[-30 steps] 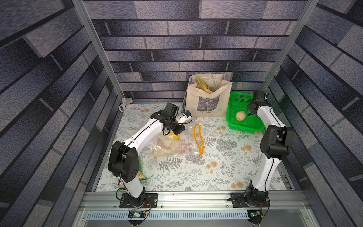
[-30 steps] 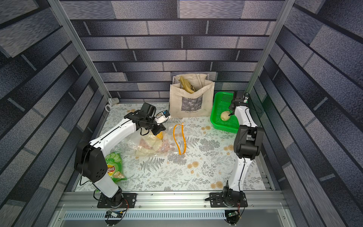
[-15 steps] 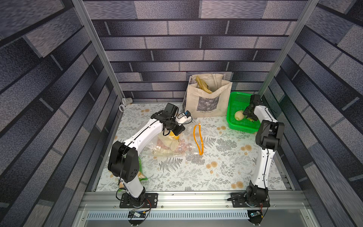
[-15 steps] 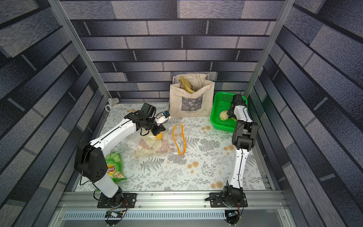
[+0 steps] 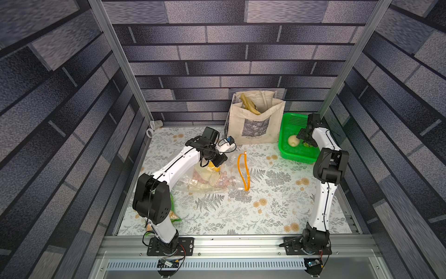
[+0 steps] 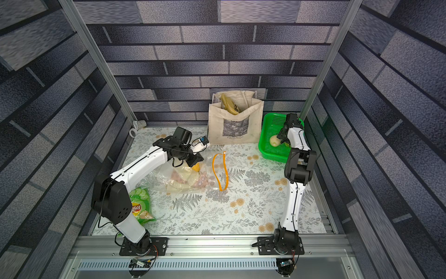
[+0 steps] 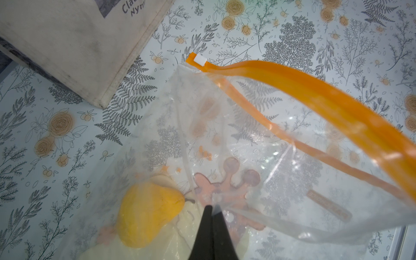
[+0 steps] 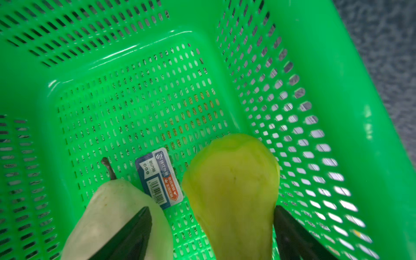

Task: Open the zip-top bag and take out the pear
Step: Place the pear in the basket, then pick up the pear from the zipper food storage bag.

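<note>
Pinching a fold of the zip-top bag (image 7: pixel 270 157) with the left end effector (image 7: pixel 210 209), pressed together, on the bench (image 5: pixel 265 205) just in front of the cloth tote (image 5: pixel 255 120). Holding the right end effector (image 8: pixel 211 208) spread astride a green pear (image 8: pixel 231 180) in the basket (image 8: pixel 337 112) beside the tote. Probably light, limp, slippery film: better taken at the stiffer orange zip strip (image 7: pixel 315 94). Noting a yellow pear (image 7: pixel 148 211) inside the bag: likely firm, smooth, prone to roll, so grip across the belly.

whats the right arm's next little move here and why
Probably lift the right gripper straight up out of the green basket: its jaws stand open either side of the green pear, which lies on the basket floor.
</note>
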You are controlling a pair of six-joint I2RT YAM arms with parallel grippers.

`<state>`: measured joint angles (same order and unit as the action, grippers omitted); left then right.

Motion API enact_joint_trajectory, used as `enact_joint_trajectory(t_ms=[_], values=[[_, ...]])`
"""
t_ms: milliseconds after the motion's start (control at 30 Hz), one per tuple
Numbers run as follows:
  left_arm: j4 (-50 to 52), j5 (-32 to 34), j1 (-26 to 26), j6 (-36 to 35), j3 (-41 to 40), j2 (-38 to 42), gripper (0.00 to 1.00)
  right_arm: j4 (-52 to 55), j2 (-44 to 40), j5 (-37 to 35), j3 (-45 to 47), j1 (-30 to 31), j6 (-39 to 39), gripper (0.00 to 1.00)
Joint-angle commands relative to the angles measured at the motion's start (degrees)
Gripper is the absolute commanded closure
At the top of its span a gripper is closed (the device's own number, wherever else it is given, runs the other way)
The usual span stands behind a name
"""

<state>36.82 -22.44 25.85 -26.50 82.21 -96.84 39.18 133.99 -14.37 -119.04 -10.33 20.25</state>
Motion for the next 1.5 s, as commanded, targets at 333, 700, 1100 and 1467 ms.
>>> enact_joint_trajectory(t_ms=[333, 700, 1100, 1467], values=[[-0.1, -0.6, 0.7, -0.06, -0.83, 2.01, 1.0, -17.02, -40.07, 10.79, 41.84, 0.71, 6.29, 0.29], [0.18, 0.42, 1.58, 1.97, 0.22, 1.61, 1.0, -17.47, -53.67, 34.14, 61.88, 10.77, 5.26, 0.34], [0.76, -0.87, 2.27, 2.51, 1.01, 1.4, 1.0, -20.31, -54.17, 51.89, 66.66, 21.83, 3.09, 0.34], [1.12, -2.04, 2.45, 2.81, 1.37, 2.01, 1.0, -26.27, -48.46, 55.3, 64.99, 29.71, 2.78, 0.4]])
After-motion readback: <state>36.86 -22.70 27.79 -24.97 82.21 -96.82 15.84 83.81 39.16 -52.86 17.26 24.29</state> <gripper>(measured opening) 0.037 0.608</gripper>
